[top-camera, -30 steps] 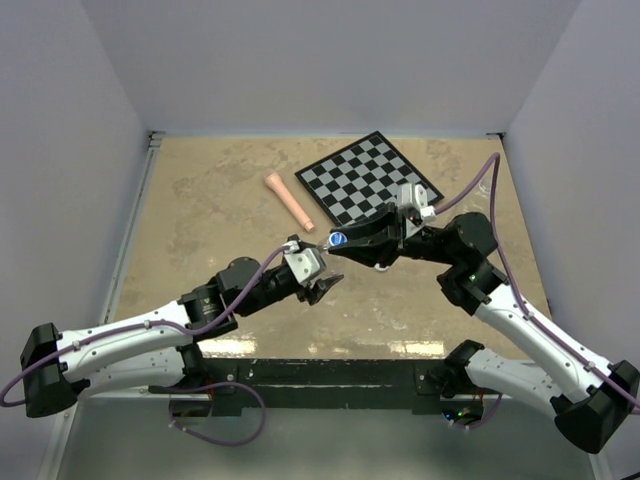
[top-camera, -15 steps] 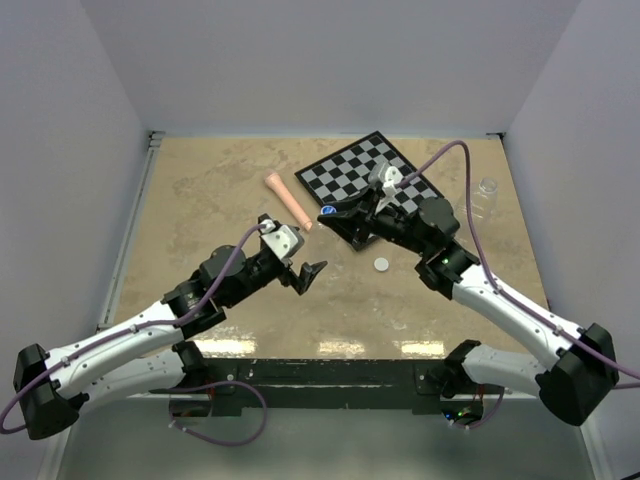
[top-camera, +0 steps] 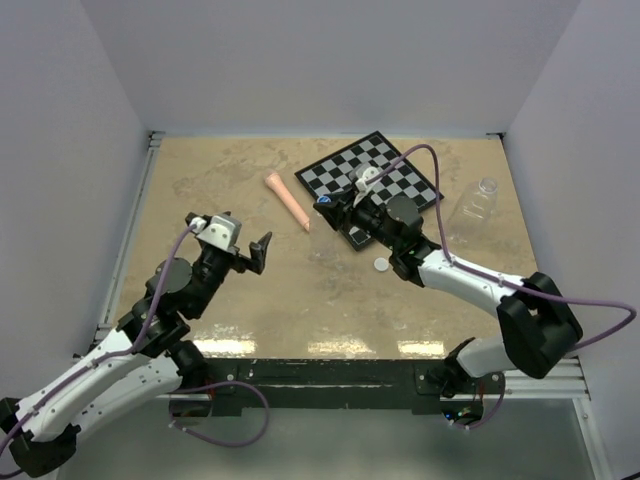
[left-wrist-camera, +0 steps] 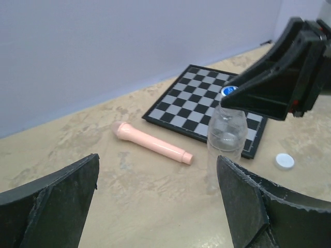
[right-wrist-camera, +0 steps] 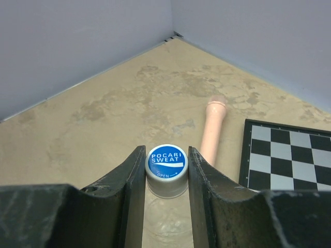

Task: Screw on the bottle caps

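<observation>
— What's the setting?

— A beige marbled table (top-camera: 200, 200) boxed in by pale grey-lilac walls (top-camera: 330, 60). A chessboard (top-camera: 392, 165) lies toward the back, with a pink tapered stick (top-camera: 288, 200) just beside it.

— And the blue cap (right-wrist-camera: 165, 161)?

— The right gripper (top-camera: 327, 205) is clamped on it, one finger on each side. It sits atop the neck of the small clear bottle (left-wrist-camera: 226, 132), which stands upright near the board's front edge.

— The left gripper (top-camera: 245, 240)?

— Spread wide and holding nothing, well apart from that bottle.

— The rest?

— The white cap (top-camera: 381, 264) lies flat on the table under the right arm. The larger bottle (top-camera: 473, 203) stands upright near the right wall.
</observation>
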`<state>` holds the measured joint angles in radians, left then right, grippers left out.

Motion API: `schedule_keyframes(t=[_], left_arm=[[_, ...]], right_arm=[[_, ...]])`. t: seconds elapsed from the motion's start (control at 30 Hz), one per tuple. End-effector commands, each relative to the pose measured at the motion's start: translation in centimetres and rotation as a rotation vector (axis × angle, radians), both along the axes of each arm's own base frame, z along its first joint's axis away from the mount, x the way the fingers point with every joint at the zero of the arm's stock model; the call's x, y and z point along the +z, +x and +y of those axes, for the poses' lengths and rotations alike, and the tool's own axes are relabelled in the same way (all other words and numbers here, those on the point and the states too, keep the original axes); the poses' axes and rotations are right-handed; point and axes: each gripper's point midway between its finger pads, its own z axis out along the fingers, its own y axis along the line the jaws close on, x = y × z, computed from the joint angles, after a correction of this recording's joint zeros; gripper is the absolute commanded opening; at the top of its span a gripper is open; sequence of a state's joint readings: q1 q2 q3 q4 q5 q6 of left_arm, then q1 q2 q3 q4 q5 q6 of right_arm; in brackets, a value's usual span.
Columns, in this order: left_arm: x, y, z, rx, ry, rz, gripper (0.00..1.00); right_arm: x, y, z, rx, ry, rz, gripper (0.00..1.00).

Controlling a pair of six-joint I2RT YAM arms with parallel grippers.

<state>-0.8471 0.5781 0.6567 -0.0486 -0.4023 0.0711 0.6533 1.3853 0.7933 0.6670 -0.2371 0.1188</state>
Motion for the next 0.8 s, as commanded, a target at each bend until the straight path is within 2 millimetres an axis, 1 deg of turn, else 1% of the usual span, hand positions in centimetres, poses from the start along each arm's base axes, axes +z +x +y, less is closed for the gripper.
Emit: schedule_keyframes(t=[0.0,0.1,0.13,0.27,0.43,0.47,0.57,0.63,0.67,0.77], left_arm=[[-0.2,1.0,3.4,0.134,0.019,-0.015,1.0],[-0.4,1.3,4.6,0.163,-0.003,-0.028,1.0],[-0.4,1.4,4.9,0.165,-0.013,-0.035,1.0],[0.0,1.5,6.1,0.197,-0.034,-0.054,1.0],[-0.3,1.4,6.4,0.204,-0.038,-0.056,1.0],[-0.4,1.4,6.3,0.206,-0.038,-0.054,1.0],[-0.3,1.4,6.7,0.225,-0.048,-0.055,1.0],[-0.2,1.4,7.3,0.253,-0.078,-0.05,1.0],[0.6,1.4,7.4,0.261,-0.109,-0.075,1.0],[0.8,1.4,7.5,0.263,-0.125,-0.08,1.0]], right_arm=[[2.5,2.1,-0.7,-0.09,0.052,-0.126,0.0],[2.1,2.8,-1.0,-0.128,0.045,-0.135,0.0],[1.5,3.1,-1.0,-0.136,0.03,-0.132,0.0],[0.5,3.7,-1.2,-0.163,0.013,-0.137,0.0],[-1.7,4.1,-1.1,-0.171,-0.014,-0.112,0.0],[-2.0,4.1,-1.2,-0.172,-0.014,-0.112,0.02],[-2.9,4.2,-1.1,-0.173,-0.023,-0.097,0.09],[-3.1,4.2,-1.1,-0.171,-0.025,-0.093,0.18],[-3.2,4.1,-1.1,-0.171,-0.025,-0.091,0.24],[-2.8,3.9,-1.1,-0.165,-0.024,-0.092,0.45]])
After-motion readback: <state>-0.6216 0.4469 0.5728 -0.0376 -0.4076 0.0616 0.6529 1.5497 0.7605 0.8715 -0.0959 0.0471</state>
